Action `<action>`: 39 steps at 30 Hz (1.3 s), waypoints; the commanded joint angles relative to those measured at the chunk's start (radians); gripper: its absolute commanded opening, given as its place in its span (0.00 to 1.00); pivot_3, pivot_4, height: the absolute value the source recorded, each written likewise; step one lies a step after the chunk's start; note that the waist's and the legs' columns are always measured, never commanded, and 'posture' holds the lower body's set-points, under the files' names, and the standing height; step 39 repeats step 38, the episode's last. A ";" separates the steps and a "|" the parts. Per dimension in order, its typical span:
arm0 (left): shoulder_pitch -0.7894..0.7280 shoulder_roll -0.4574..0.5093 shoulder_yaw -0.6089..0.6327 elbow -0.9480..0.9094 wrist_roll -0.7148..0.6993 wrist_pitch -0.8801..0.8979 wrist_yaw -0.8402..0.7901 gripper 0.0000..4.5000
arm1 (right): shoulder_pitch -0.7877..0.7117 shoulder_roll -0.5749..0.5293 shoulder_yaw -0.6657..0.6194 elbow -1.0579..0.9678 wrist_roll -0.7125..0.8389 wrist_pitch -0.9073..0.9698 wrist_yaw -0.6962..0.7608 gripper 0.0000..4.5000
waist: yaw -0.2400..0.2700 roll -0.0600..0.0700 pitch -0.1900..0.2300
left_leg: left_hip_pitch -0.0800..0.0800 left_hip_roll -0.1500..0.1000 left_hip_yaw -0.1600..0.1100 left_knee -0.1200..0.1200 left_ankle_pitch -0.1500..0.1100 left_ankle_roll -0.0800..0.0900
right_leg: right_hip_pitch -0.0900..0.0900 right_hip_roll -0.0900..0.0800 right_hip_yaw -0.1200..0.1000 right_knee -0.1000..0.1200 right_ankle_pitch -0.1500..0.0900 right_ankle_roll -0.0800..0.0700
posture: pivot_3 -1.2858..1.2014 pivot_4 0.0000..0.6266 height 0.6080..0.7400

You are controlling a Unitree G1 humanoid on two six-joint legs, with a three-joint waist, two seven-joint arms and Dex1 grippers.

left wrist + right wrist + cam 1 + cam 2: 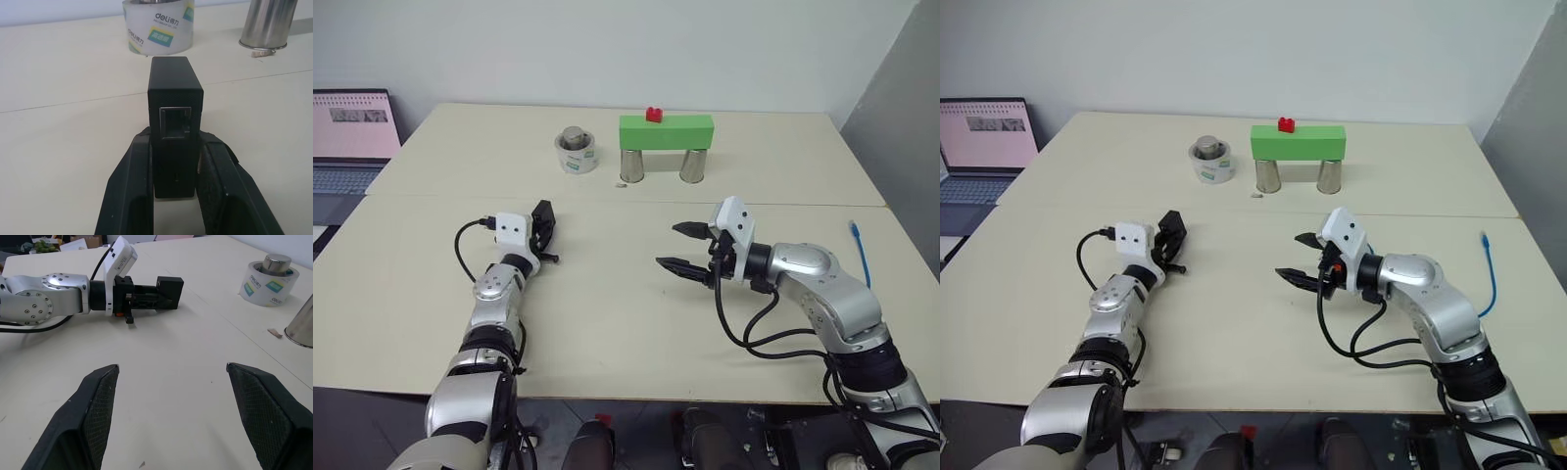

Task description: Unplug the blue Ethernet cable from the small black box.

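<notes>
Already your left hand (545, 223) grips the small black box (174, 98), its port empty, while the blue Ethernet cable (860, 253) lies free at the counter's (607, 294) right edge and your right hand (688, 248) hangs released: unplugging looks done; you only set the box down.

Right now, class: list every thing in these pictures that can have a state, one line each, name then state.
small black box: clamped in the left gripper, port empty, unplugged.
blue Ethernet cable: lying loose near the table's right edge, free of the box.
left gripper: shut on the box.
right gripper: open, holding nothing.
laptop: open, screen lit.
tape roll: lying flat, metal weight in its middle.
green block: resting across two metal cylinders, small red piece on top.
</notes>
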 commanded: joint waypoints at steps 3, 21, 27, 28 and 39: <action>0.017 -0.005 0.048 -0.020 -0.048 -0.005 -0.046 0.40 | -0.002 -0.011 -0.009 -0.048 -0.007 -0.005 0.003 0.84 | -0.002 0.000 0.000 | 0.000 0.000 0.000 0.000 0.000 0.000 | 0.000 0.000 0.000 0.001 0.000 0.000 | 0.52 0.24 1.00; 0.402 0.113 0.006 -0.758 -0.057 0.454 -0.081 0.82 | 0.076 -0.061 -0.063 -0.056 -0.034 -0.003 -0.008 0.84 | -0.004 0.000 0.000 | 0.005 0.001 0.001 0.000 0.000 0.000 | 0.002 0.000 0.002 0.002 0.000 0.000 | 0.52 0.24 1.00; 0.438 0.220 0.037 -0.954 -0.131 0.600 -0.194 0.82 | 0.153 -0.140 -0.168 -0.057 -0.019 0.011 -0.009 0.84 | 0.003 0.000 0.000 | 0.004 0.001 0.001 0.000 0.000 0.000 | 0.002 0.001 0.001 0.001 -0.003 0.005 | 0.52 0.24 1.00; 0.440 0.237 0.036 -0.972 -0.140 0.614 -0.213 0.82 | 0.161 -0.153 -0.181 -0.054 -0.017 0.014 -0.005 0.84 | 0.002 0.000 0.000 | 0.004 0.001 0.001 0.000 0.000 0.000 | 0.003 0.001 0.001 0.001 -0.003 0.005 | 0.52 0.24 1.00; 0.410 0.351 0.056 -1.004 -0.219 0.689 -0.375 0.82 | 0.191 -0.232 -0.250 -0.016 -0.022 0.001 0.016 0.84 | -0.008 0.000 0.000 | 0.009 0.002 0.003 -0.001 0.000 0.000 | 0.006 0.002 0.003 0.000 -0.003 0.005 | 0.52 0.24 1.00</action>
